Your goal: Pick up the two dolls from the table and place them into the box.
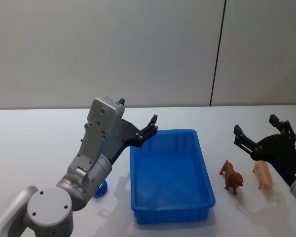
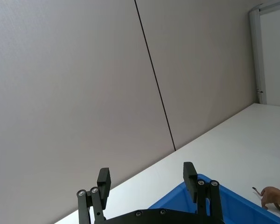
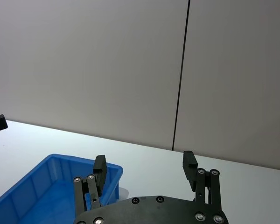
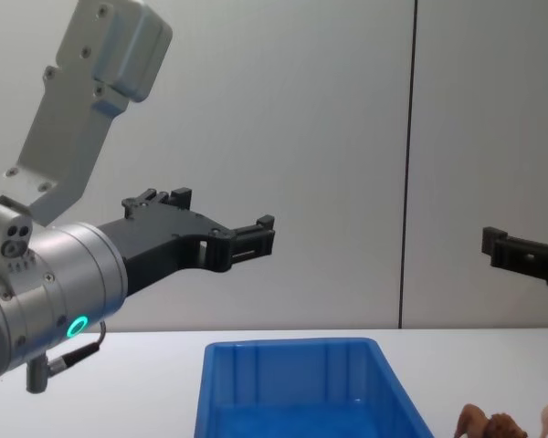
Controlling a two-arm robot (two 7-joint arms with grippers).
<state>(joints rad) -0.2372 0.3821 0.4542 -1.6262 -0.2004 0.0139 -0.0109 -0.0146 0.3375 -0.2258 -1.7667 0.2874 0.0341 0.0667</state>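
Fingers (image 1: 241,139) of the right gripper (image 1: 255,124) stood spread wide and held nothing, raised well above the table (image 1: 39,143), as the chest view showed. Just below them in the head view, and a little toward the robot, lay the two dolls, both standing on the table to the right of the box (image 1: 172,215). The pale pink doll (image 1: 264,177) was nearest the right arm. The reddish-brown doll (image 1: 232,177) stood beside it, between the pink one and the box wall and touching neither. Each doll's body ran roughly from far to near. The open fingers spanned left to right, so they seemed already set across that long axis but, pointing level, would need to tilt downward as well as come down. The left gripper (image 2: 146,171), likewise open and empty, hovered over the far left corner of the box. With the whole box between it and the dolls, the right arm looked far better placed for the pink doll.
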